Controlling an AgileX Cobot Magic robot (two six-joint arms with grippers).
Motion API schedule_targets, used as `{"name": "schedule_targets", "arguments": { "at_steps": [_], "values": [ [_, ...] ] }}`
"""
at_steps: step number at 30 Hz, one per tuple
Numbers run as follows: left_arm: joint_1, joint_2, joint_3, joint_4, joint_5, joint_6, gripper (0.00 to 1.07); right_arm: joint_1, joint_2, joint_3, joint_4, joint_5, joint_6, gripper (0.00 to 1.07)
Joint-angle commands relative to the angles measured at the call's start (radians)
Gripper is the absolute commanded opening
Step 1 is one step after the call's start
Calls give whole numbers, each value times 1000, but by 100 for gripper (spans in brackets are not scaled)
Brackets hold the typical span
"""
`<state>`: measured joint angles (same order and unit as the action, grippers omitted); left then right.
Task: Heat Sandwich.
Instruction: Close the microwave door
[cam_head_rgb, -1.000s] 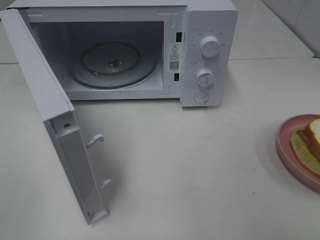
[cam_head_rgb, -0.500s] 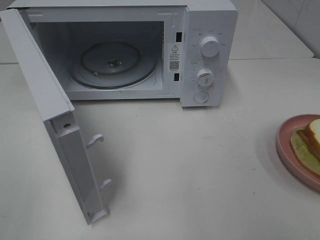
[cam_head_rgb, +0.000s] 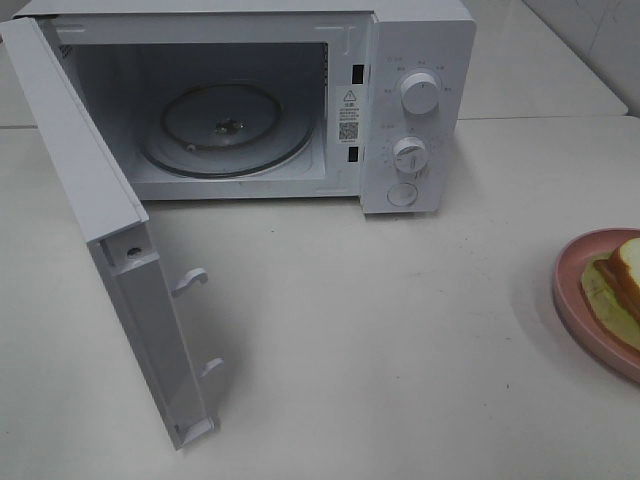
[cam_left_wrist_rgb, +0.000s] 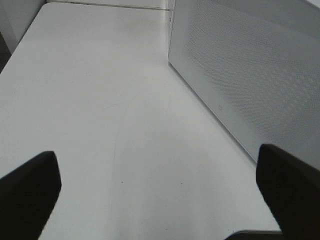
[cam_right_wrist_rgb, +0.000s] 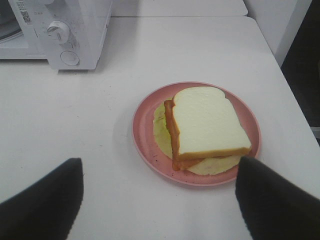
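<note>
The sandwich (cam_right_wrist_rgb: 210, 122), white bread with tan crust and a pale yellow-green and reddish filling, lies on a round pink plate (cam_right_wrist_rgb: 142, 135). In the high view, sandwich (cam_head_rgb: 628, 270) and plate (cam_head_rgb: 575, 300) are cut off by the right edge. My right gripper (cam_right_wrist_rgb: 157, 210) is open with nothing between its fingers, and the plate lies just ahead of them. My left gripper (cam_left_wrist_rgb: 160, 200) is wide open over bare table, beside the outer face of the microwave door (cam_left_wrist_rgb: 250, 75). Neither gripper shows in the high view.
The white microwave (cam_head_rgb: 415, 100) stands at the back with its door (cam_head_rgb: 120, 270) swung out toward the front left. A glass turntable (cam_head_rgb: 225, 125) lies inside it. The right table edge runs close to the plate in the right wrist view.
</note>
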<state>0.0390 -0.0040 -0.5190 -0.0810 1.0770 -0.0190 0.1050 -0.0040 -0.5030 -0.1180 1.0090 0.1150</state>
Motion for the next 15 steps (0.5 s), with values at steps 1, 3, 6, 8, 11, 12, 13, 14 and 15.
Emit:
{"name": "schedule_targets", "arguments": {
  "at_steps": [1,3,6,8,11,12,13,14,15],
  "values": [
    [-2,0,-24,-24,-42,-2,99,-8,-27,3,-2,-13,9,76],
    [-2,18,-35,-22,-59,-2,97,-8,-27,3,-2,-13,9,76],
    [-2,61,-38,-8,-71,-1,92,-8,-27,3,-2,-13,9,76],
    [-2,99,-38,1,-72,-1,87,-8,-27,3,-2,-13,9,76],
    [-2,167,-38,3,-87,-1,76,-8,-27,3,-2,-13,9,76],
    [-2,185,-38,3,-100,-1,72,-8,-27,3,-2,-13,9,76],
    [-2,223,-38,3,-129,-1,65,-8,-27,3,-2,-13,9,76],
    [-2,242,-38,3,-148,-1,61,-8,-27,3,-2,-13,9,76],
    [-2,242,-38,3,-148,-1,61,-8,-27,3,-2,-13,9,76]
  ]
}}
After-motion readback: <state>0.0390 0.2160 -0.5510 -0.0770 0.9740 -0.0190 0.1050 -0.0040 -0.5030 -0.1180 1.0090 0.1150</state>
